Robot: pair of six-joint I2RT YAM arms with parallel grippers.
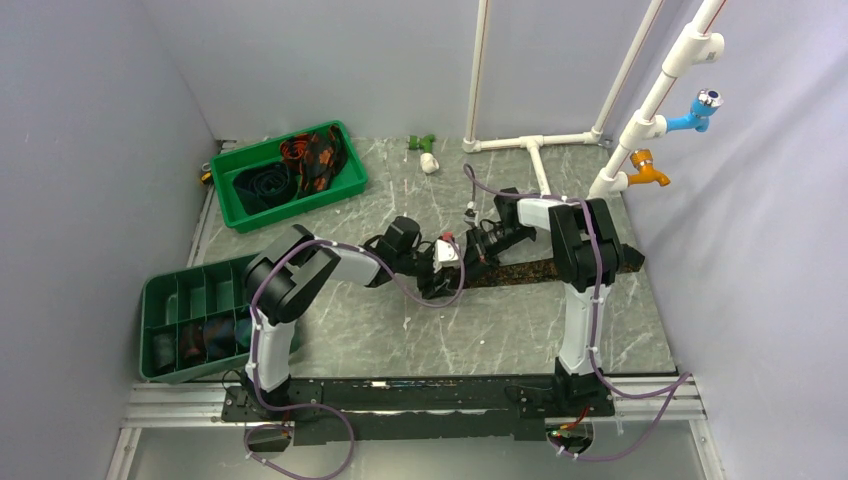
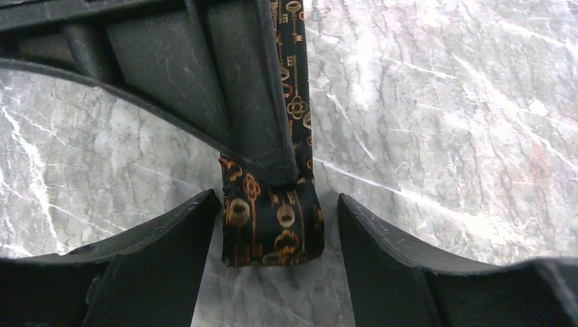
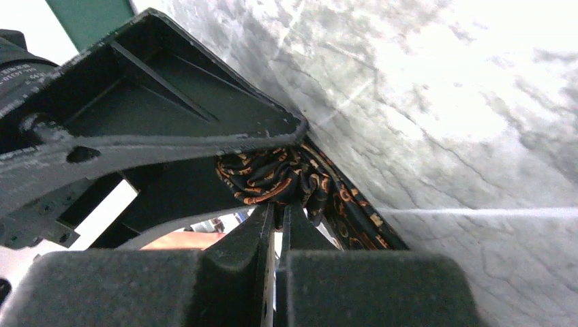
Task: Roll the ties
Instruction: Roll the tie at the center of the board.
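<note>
Centre of the table (image 1: 480, 330), and both arms meet over one tie (image 1: 520, 270). It lies flat in a long dark strip running out toward the right side, its near end sitting between the two grippers. The right gripper (image 3: 276, 221) has its tips pressed together with the cloth bunched into a small curl right at them, so it looks clamped on the tie's first turn. The left gripper (image 2: 276, 204) is spread wide, one finger (image 2: 157, 266) on each side of the tie's end, touching nothing that I can see.

This cloth is light, soft and limp, and the weave looks smooth, so I'd expect it to slip and spring open the moment the pinch eases. A hold across the full width near the end seems best, tight against the curl, since an edge grip would likely let it twist. The flat length behind should drag along easily.

More ties sit heaped in the green tray (image 1: 300, 208) at the far left.
</note>
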